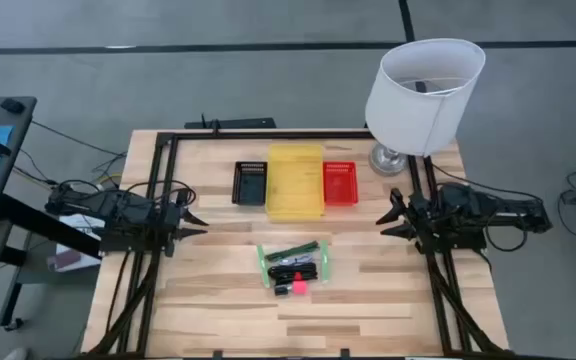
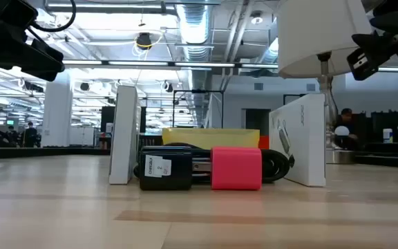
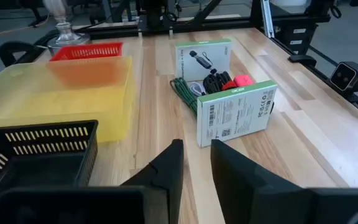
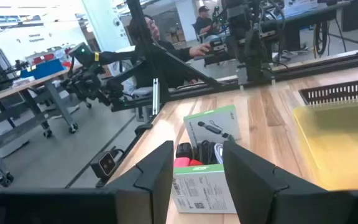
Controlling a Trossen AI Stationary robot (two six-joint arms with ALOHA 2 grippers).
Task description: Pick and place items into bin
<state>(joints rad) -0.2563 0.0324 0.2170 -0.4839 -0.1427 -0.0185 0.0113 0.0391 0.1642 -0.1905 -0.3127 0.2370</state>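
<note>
On the pale wooden table (image 1: 208, 290), the items (image 1: 293, 266) lie in a small cluster nearer me than the yellow tray (image 1: 296, 181). My left gripper (image 1: 190, 222) and right gripper (image 1: 393, 213) hover either side of that tray, fingers apart, holding nothing. A black basket (image 1: 250, 183) and a red basket (image 1: 339, 184) flank it. Right of the tray stands a white lamp (image 1: 423, 92), then grey floor.

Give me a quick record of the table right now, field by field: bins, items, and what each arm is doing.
bins: black basket, yellow tray, red basket, side by side at the far middle
items: two white-green boxes standing around a black cord and pink block, near middle
lamp: white-shaded lamp, far right
left gripper: left edge, open, empty
right gripper: right edge, open, empty
placed: nothing seen in bins
</note>
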